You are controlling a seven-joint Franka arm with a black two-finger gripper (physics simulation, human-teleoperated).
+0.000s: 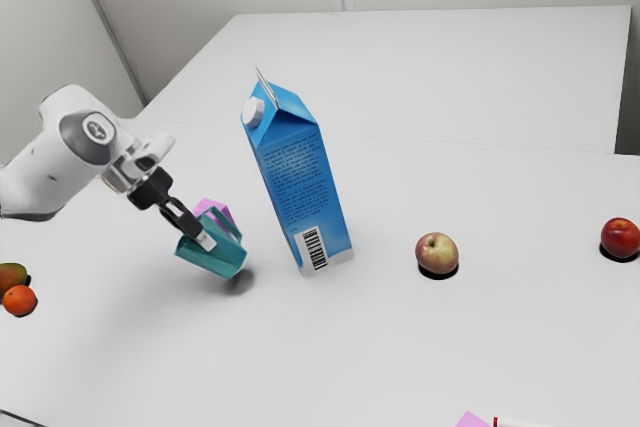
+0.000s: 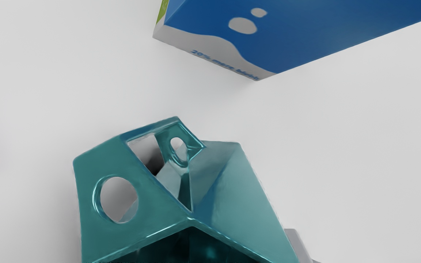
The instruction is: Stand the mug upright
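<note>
Here's the gripper [image 1: 205, 239], jaws clamped on the teal mug [image 1: 228, 259], one pad showing against its near side in the ext. view! Mug's tipped over at an angle, approx. sideways, not upright, and held just off the table [image 1: 360, 352], w/ a soft shadow below. Mouth's toward the gripper, handle's on the upper side. Blue carton [image 1: 300, 192] stands near the mug, well apart from touching, and a pink block [image 1: 213, 209] sits behind it, partly hidden. Out toward the ext. view's right: a pale apple [image 1: 437, 251], then a red fruit [image 1: 621, 236]. Far left of that view: an orange [image 1: 19, 299] beside a mango [image 1: 11, 275].
</note>
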